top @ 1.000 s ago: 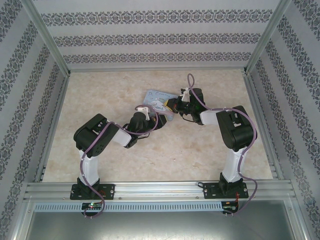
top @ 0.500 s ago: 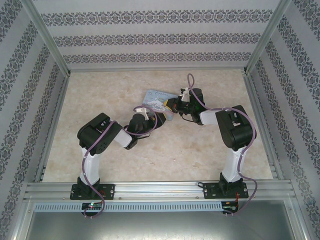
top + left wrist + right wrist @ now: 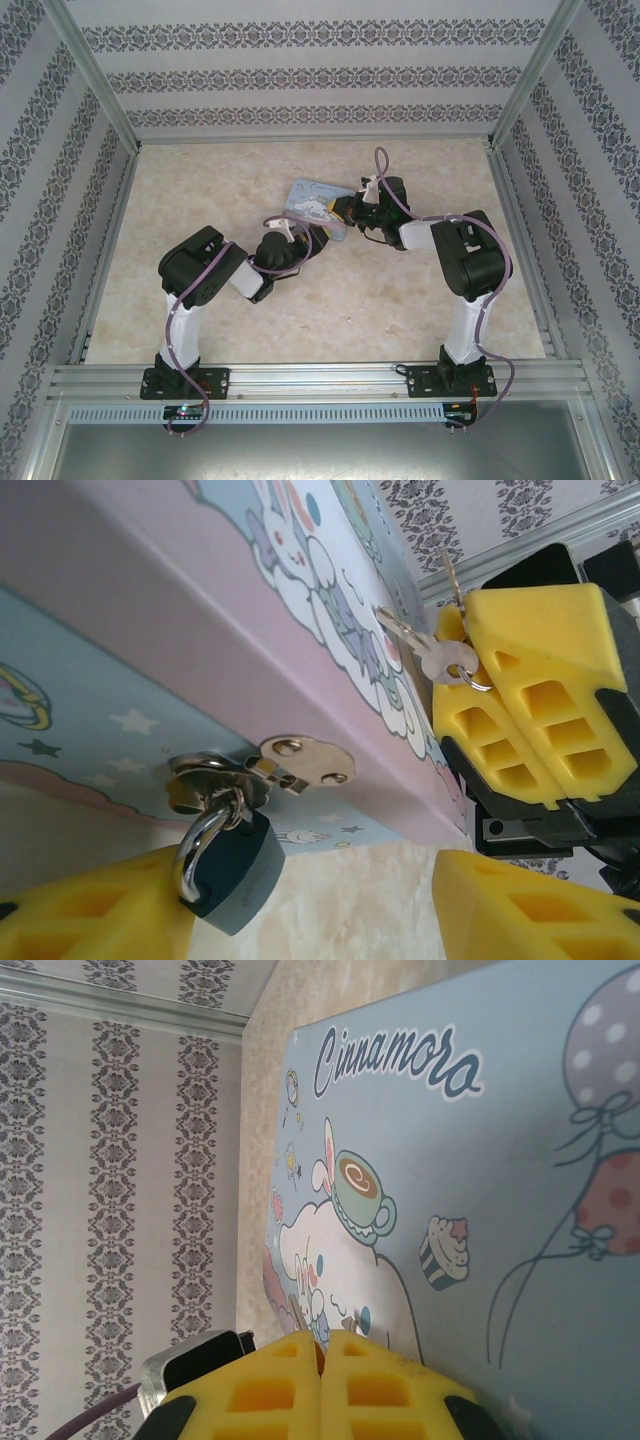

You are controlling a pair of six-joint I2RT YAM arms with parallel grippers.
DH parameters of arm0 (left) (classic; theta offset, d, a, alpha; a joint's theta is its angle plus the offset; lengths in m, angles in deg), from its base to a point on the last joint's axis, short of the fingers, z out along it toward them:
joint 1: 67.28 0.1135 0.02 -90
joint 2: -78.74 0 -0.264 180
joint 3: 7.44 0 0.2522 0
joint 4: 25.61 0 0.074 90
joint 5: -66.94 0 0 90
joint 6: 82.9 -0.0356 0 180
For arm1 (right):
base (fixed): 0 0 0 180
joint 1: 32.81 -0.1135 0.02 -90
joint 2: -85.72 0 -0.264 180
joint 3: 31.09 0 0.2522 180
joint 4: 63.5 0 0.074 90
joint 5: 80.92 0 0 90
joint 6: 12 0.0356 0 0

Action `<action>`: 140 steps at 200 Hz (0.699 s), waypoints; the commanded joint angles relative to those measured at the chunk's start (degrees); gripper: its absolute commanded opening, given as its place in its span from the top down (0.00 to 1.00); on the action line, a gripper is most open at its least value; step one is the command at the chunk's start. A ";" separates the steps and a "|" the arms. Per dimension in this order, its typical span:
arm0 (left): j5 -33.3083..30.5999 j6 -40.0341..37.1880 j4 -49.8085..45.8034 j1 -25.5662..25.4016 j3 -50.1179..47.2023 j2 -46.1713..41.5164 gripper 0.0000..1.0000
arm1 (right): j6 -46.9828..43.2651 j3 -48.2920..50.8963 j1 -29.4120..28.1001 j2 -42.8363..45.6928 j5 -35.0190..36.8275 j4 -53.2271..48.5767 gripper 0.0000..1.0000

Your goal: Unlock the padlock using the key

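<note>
Tiny dark-teal padlock with silvery shackle (image 3: 232, 865) hangs off the pastel-blue cartoon-printed tin box (image 3: 150, 630), just beside one pad of my left gripper (image 3: 300, 905), whose jaws are wide and empty. Right gripper (image 3: 462, 645) has its jaws pinched on the small silvery key (image 3: 440, 662). I'd clamp the padlock body first, then line the key up.

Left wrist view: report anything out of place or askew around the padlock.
The padlock hangs tilted from the hasp, at the open left gripper. The keys are off at the edge of the box, pinched in the right gripper, apart from the lock.
</note>
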 commanded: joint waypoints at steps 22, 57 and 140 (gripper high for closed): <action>0.32 1.49 2.02 -0.48 0.02 2.23 0.42 | -0.42 1.47 -0.26 -3.61 1.25 -5.73 1.00; -0.51 1.82 1.77 -0.56 0.14 2.81 0.48 | -0.28 1.17 -0.37 -3.87 1.22 -5.84 1.00; -2.58 2.99 3.17 -1.31 -0.29 3.37 0.44 | -0.15 0.94 -0.47 -4.80 1.15 -5.54 1.00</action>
